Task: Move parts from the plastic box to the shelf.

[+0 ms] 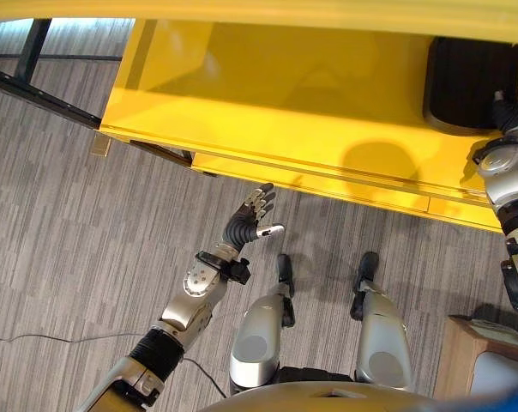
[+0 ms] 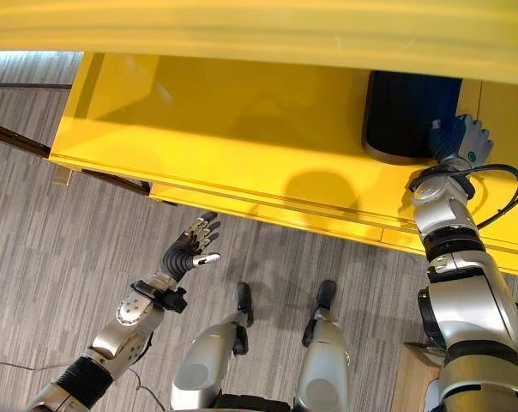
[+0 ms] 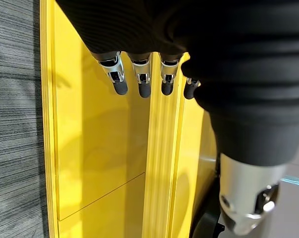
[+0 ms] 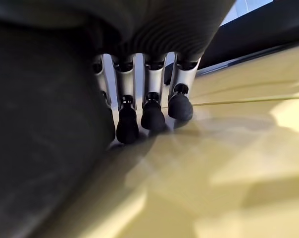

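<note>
right hand (image 2: 461, 137) rests against the smooth black part (image 2: 406, 113) on the yellow shelf (image 2: 242, 146), far right; its grip cannot be told. left hand (image 2: 193, 245) hangs open, empty, near the shelf edge, likely idle.

Grey striped carpet floor (image 1: 87, 232) beneath the scene. A dark metal frame bar (image 1: 36, 90) runs diagonally at upper left. A wooden-edged piece of furniture (image 1: 465, 352) occupies the lower right corner.
</note>
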`<state>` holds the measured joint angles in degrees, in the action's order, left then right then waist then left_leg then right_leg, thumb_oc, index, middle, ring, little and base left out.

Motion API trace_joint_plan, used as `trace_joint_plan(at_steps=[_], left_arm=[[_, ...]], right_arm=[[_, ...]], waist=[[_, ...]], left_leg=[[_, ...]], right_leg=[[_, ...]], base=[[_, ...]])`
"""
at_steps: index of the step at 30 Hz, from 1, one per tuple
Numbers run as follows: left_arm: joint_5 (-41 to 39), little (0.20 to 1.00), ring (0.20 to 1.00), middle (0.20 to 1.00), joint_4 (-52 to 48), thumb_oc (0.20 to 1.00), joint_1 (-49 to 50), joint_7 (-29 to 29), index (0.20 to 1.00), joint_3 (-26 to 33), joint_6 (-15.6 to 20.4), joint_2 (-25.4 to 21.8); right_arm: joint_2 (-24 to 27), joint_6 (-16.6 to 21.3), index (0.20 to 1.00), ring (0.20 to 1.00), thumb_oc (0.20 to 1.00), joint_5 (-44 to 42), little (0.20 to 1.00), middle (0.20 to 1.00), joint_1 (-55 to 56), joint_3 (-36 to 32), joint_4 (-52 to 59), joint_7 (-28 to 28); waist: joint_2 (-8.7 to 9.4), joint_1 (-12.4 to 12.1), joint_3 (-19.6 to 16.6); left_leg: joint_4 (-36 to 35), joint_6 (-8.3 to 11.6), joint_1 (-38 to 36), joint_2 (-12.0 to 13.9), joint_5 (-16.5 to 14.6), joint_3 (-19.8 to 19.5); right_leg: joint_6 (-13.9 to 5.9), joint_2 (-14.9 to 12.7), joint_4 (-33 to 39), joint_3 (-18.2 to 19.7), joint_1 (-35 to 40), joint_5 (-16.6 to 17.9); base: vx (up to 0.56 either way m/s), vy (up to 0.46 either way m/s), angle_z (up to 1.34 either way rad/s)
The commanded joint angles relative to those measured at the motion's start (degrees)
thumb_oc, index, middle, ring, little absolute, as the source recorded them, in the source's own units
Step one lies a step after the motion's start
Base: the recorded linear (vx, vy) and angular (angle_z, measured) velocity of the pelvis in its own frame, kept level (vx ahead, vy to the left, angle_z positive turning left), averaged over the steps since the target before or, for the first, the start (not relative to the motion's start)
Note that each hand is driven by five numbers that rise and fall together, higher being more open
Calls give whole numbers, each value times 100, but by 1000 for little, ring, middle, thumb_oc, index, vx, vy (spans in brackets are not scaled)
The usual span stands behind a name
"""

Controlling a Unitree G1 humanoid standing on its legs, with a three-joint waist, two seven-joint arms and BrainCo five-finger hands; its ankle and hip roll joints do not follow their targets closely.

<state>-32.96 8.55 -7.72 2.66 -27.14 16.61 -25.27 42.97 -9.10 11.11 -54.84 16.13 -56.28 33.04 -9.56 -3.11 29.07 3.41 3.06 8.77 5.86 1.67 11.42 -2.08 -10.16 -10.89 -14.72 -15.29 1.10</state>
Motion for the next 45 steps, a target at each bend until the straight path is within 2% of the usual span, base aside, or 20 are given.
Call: trace_joint_plan(at_steps=[1, 4, 6, 9, 13, 16, 17, 20, 25, 32, 37, 41, 42, 45], left_arm=[[228, 1000, 1000, 1000, -380, 1000, 114, 106, 1000, -260, 324, -144], [227, 1000, 1000, 1000, -427, 1000, 130, -48, 1000, -286, 396, -155], [198, 1000, 1000, 1000, -468, 1000, 143, -86, 1000, -251, 365, -153], [321, 1000, 1000, 1000, -453, 1000, 114, 1, 1000, -284, 281, -173], [263, 1000, 1000, 1000, -469, 1000, 177, -2, 1000, -340, 324, -196], [236, 1000, 1000, 1000, -496, 1000, 194, -24, 1000, -349, 288, -175], [335, 1000, 1000, 1000, -521, 1000, 241, -83, 1000, -340, 215, -128], [435, 1000, 1000, 1000, -514, 1000, 285, -125, 1000, -353, 222, -114], [527, 1000, 1000, 1000, -550, 1000, 384, -240, 1000, -314, 231, -93], [504, 1000, 1000, 1000, -450, 1000, 559, -176, 1000, -177, 331, 31], [518, 1000, 1000, 1000, -474, 1000, 866, -171, 1000, 5, 398, 146], [614, 1000, 1000, 1000, -480, 1000, 1129, -164, 1000, 164, 447, 275], [665, 1000, 1000, 1000, -455, 1000, 1276, -147, 1000, 283, 477, 373], [764, 1000, 1000, 1000, -403, 1000, 1382, -152, 1000, 369, 477, 456]], right_arm=[[197, 94, 1000, 1000, 1000, -150, 1000, 1000, -470, 116, -313, 398], [203, 104, 1000, 1000, 1000, -371, 1000, 1000, -468, 25, -318, 561], [191, 239, 1000, 1000, 1000, -583, 1000, 1000, -438, -86, -308, 636], [207, 377, 1000, 1000, 1000, -244, 1000, 1000, -525, -165, -179, 585], [250, 496, 1000, 1000, 1000, -409, 1000, 1000, -550, -119, 17, 651], [205, 831, 1000, 1000, 1000, -1140, 1000, 1000, -456, -261, 221, 505], [27, 1197, 1000, 1000, 1000, -1699, 1000, 1000, -273, -577, 545, 550], [-87, 1440, 1000, 1000, 1000, -1874, 1000, 1000, -66, -895, 1096, 410], [-370, 1482, 1000, 1000, 1000, -2095, 1000, 1000, 458, -1266, 2225, -18], [-891, 1408, 1000, 1000, 1000, -2351, 1000, 1000, 1168, -1449, 3552, -180], [-1457, 1395, 1000, 1000, 1000, -2562, 1000, 1000, 2274, -1586, 4453, -293], [-1783, 1680, 1000, 1000, 1000, -2580, 1000, 1000, 3388, -1542, 5052, -372], [-1930, 2030, 1000, 1000, 1000, -2408, 1000, 1000, 4167, -1452, 5358, -430], [-2070, 2126, 1000, 1000, 1000, -2326, 1000, 1000, 4716, -1418, 5667, -454]], waist=[[13, -149, -21], [-1, -140, -9], [-5, -132, -9], [-15, -121, -22], [-17, -103, -41], [-1, -76, -54], [17, -27, -67], [46, 35, -94], [79, 176, -175], [135, 353, -344], [278, 532, -695], [397, 677, -930], [488, 794, -1101], [570, 904, -1269]], left_leg=[[240, -27, 349, -30, 323, -276], [241, -34, 333, -36, 321, -280], [233, -34, 324, -39, 314, -277], [231, -27, 300, -33, 313, -270], [214, -24, 272, -34, 313, -268], [208, -25, 248, -28, 310, -261], [169, -29, 182, -12, 303, -244], [138, -30, 122, -3, 296, -223], [100, -38, 8, 6, 281, -187], [-19, -60, -217, -5, 286, -133], [-401, -45, -569, -11, 401, -160], [-535, -47, -722, 12, 446, -87], [-612, -74, -843, 15, 433, 3], [-664, -101, -960, 7, 397, 105]], right_leg=[[135, 304, -1123, 253, -180, -718], [145, 311, -1106, 263, -152, -718], [141, 308, -1092, 270, -143, -723], [139, 299, -1093, 273, -127, -726], [140, 306, -1086, 289, -116, -729], [145, 311, -1074, 309, -96, -732], [157, 320, -1030, 338, -37, -734], [153, 333, -990, 364, 9, -730], [148, 357, -928, 447, 73, -714], [134, 387, -695, 581, 297, -641], [40, 445, -126, 739, 774, -457], [-15, 430, 144, 785, 991, -315], [-60, 410, 309, 834, 1110, -222], [-116, 388, 469, 879, 1216, -130]], base=[[-4, 5, 3], [0, 0, 0], [0, 0, 0], [-2, 11, 0], [-1, 8, 0], [6, 12, 0], [21, 38, 0], [17, 34, -5], [20, 44, -5], [22, 49, -7], [51, 54, -7], [30, 93, -7], [22, 111, -8], [26, 107, -9]])
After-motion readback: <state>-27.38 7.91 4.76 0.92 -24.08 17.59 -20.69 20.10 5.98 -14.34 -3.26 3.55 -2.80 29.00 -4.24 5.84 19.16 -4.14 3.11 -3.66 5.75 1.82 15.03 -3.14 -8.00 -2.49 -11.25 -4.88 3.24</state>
